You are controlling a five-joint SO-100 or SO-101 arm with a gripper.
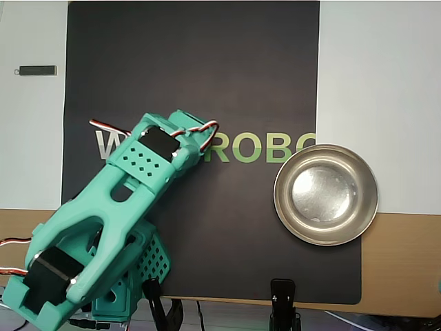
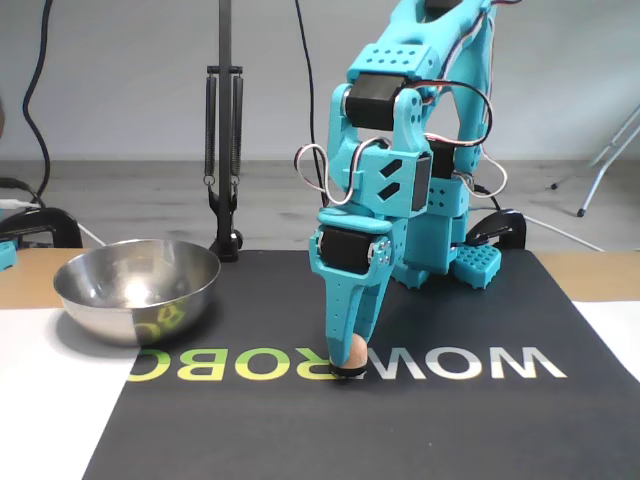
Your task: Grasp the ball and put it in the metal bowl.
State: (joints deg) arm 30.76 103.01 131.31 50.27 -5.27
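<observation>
Fingers (image 2: 340, 335) of the teal plastic two-finger gripper (image 2: 348, 362) are pointed straight down and closed around the small peach-orange ball (image 2: 353, 352), which is seen in the fixed view resting on the black printed mat (image 1: 262, 69), at the middle of its lettering. From overhead the ball is hidden beneath the arm. A firm squeeze should be confirmed before lifting, so the smooth ball is not pinched out sideways. Near the mat's right edge overhead, the shiny round steel bowl (image 1: 326, 194) is seen empty.
</observation>
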